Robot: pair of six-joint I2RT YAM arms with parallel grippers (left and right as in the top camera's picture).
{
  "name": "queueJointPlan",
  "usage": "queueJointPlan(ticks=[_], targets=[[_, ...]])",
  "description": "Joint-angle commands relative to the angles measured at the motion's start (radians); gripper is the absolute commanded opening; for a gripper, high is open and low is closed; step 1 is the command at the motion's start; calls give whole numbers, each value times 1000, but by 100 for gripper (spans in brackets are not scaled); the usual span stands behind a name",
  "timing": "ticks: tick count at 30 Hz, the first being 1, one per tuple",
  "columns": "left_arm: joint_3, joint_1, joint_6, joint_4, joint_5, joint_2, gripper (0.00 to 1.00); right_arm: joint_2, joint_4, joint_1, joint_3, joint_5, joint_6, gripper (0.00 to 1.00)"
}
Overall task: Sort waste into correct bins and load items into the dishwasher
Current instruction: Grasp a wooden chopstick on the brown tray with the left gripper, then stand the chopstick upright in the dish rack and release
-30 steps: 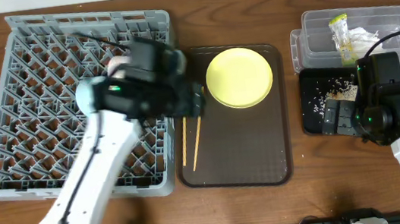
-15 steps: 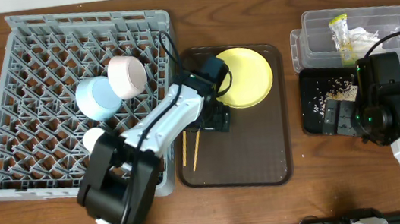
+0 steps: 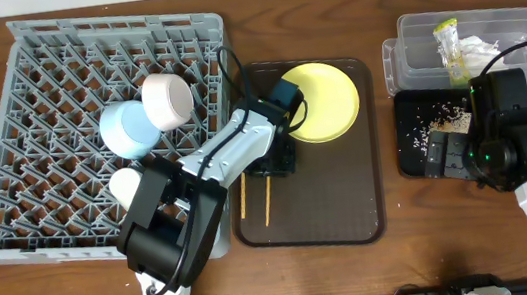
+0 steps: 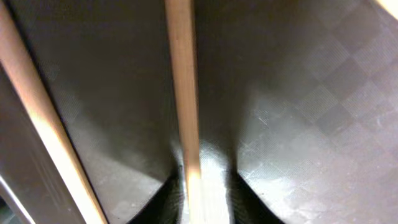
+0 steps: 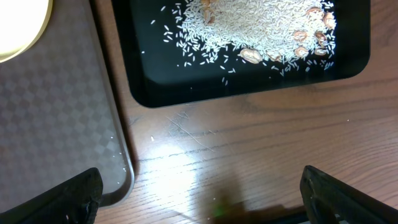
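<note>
My left gripper (image 3: 271, 163) is down on the dark brown serving tray (image 3: 337, 209), just left of the yellow plate (image 3: 316, 103). In the left wrist view its jaws (image 4: 205, 196) are closing on one wooden chopstick (image 4: 183, 93); the other chopstick (image 4: 37, 118) lies free to the left. The white bowl (image 3: 167, 99), light blue bowl (image 3: 127, 129) and small white cup (image 3: 125, 185) sit in the grey dish rack (image 3: 44, 84). The right gripper (image 5: 205, 199) hovers open over bare table beside the black tray (image 5: 249, 93) of rice scraps (image 5: 261, 25).
The clear tub (image 3: 510, 21) at the back right holds the green-and-orange wrapper (image 3: 450, 49) and crumpled white paper (image 3: 478, 46). The black tray (image 3: 409, 140) lies in front of it. The brown tray's corner (image 5: 56, 124) borders the right gripper's left side.
The left arm moved down to the brown tray and began closing on the right-hand chopstick, which straightened a little. The right arm has not moved.
</note>
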Motion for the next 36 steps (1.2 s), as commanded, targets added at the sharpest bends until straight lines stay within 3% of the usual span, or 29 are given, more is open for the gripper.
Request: queueJointPlan(ticks=[1,3,8,13,21,28,34,36], targets=[[-10,2,-5,-15,-14,34,13,-5,-2,-9,15,13,-5,99],[-9,4,-5,-18,-14,32,6,-5,-2,-9,15,13,-5,99],[14,32,16,-40,-24,-21,6,-5,-8,-9,15,14,-5,99],[37,73,30,-77,-51,-190,6,-5,-8,-9,15,14,-5,99],[37,135,251,-155,-52,-438,7,-5,-8,-9,15,13,-5,99],[33,308,311,-163,-50,-395,6,-5,-8,-9,15,13,-5,99],[10,334,311,-142,-51,-356,6,-5,-8,-9,15,13,-5,99],[8,334,311,-135,-51,-339,13,-5,-8,-9,15,13,-5,99]])
